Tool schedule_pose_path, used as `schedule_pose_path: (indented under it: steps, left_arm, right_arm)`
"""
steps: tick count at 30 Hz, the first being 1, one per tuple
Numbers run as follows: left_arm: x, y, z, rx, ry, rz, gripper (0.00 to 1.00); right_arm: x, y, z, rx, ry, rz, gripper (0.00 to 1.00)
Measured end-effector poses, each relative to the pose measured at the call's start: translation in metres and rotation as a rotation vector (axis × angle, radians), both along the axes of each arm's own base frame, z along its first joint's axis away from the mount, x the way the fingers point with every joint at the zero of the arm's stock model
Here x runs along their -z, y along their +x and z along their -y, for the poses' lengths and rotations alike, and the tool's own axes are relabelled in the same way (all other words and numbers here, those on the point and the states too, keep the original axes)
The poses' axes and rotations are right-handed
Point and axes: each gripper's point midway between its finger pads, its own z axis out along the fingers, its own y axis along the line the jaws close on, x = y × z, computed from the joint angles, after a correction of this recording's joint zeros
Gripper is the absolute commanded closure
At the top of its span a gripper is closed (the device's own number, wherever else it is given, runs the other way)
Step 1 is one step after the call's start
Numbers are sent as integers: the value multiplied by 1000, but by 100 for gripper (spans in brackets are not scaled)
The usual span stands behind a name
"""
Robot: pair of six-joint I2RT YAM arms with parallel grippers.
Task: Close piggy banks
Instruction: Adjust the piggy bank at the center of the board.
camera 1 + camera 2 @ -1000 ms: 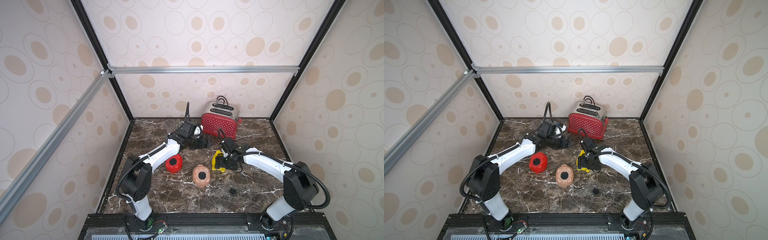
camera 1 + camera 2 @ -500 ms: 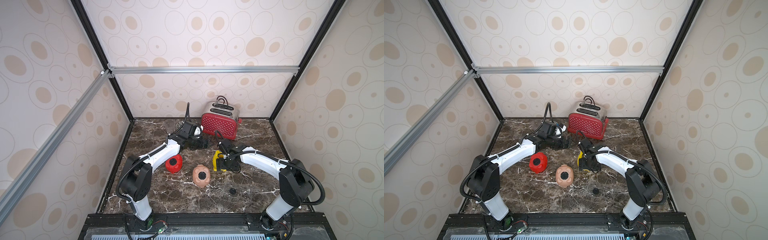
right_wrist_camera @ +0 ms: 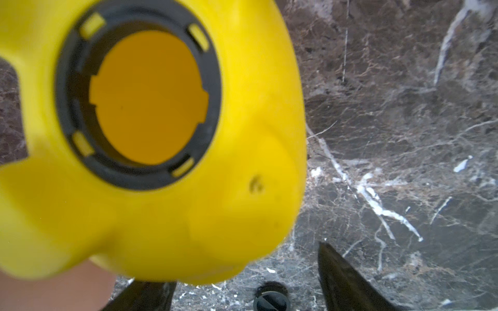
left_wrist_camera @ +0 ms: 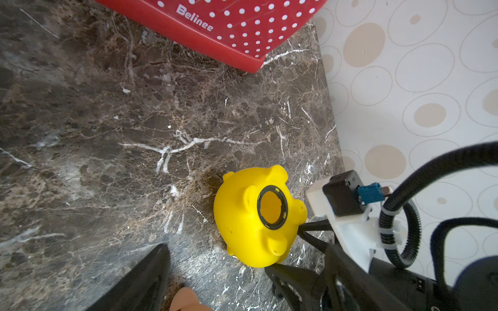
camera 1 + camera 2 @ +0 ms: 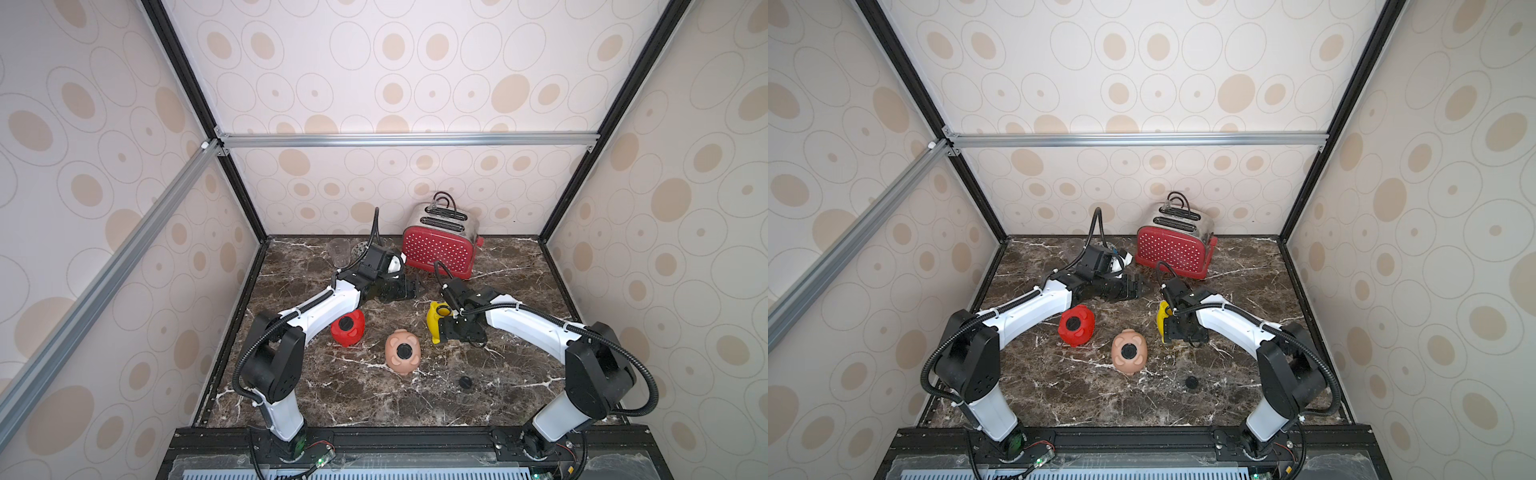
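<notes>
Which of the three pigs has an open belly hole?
The yellow pig: its belly hole gapes open, while the red pig and the pink pig carry black plugs.

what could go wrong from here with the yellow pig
1. The yellow piggy bank lies on its back, hole open; the open right gripper crowding it might roll it away.
2. The loose black plug is small and flat on the marble table; a pinch may slip.
3. The pink piggy bank sits near and could get bumped.
</notes>
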Motion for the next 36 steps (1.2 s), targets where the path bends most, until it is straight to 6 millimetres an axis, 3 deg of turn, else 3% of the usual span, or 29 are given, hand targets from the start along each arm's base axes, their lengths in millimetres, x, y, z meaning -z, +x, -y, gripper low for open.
schedule_pose_path:
  steps: [23, 36]
  left_arm:
    - [1, -3, 2, 13, -8, -11, 10]
    - [22, 8, 16, 46, -18, -56, 10]
  right_arm:
    - [2, 10, 52, 115, -15, -14, 19]
    - [7, 19, 69, 168, -21, -32, 19]
